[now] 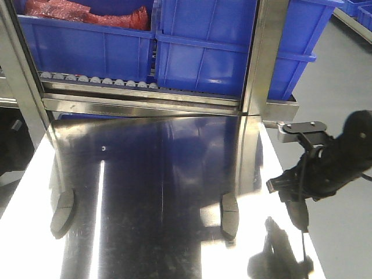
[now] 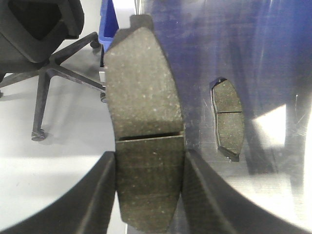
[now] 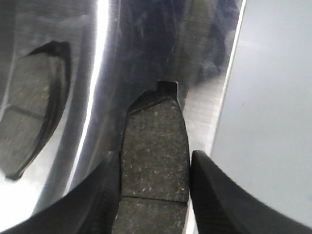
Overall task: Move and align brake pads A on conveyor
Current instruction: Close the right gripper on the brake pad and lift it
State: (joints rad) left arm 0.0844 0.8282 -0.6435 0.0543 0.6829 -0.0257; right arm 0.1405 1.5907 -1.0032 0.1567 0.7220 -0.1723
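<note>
Left wrist view showed my left gripper clamped across one brake pad at the tabletop's left edge, right wrist view my right gripper across a second pad near its right edge, likely to keep both flat.

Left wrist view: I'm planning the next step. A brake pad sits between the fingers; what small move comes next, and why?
Probably lift it clear of the steel tabletop: the left gripper looks shut on the brake pad, so the grasp seems done, and the conveyor is not in this view.
</note>
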